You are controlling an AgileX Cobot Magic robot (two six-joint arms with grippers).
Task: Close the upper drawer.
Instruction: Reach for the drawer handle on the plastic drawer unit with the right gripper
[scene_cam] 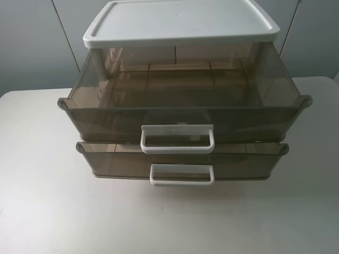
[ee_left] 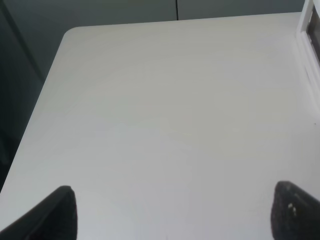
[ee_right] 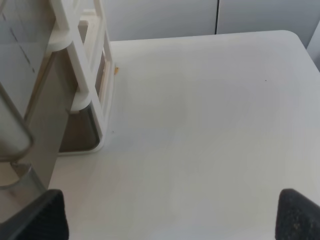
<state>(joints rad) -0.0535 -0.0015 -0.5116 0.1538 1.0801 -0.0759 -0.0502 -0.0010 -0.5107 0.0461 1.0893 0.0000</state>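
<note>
From high up, you see the upper drawer (scene_cam: 183,114) pulled out toward you at mid-counter (scene_cam: 42,211), overhanging the lower drawer (scene_cam: 243,161). At your left wrist, the left fingers (ee_left: 57,215) are spread wide, grasping nothing. At your right wrist, the right fingers (ee_right: 45,217) are likewise released, near the drawer unit (ee_right: 95,100).
</note>
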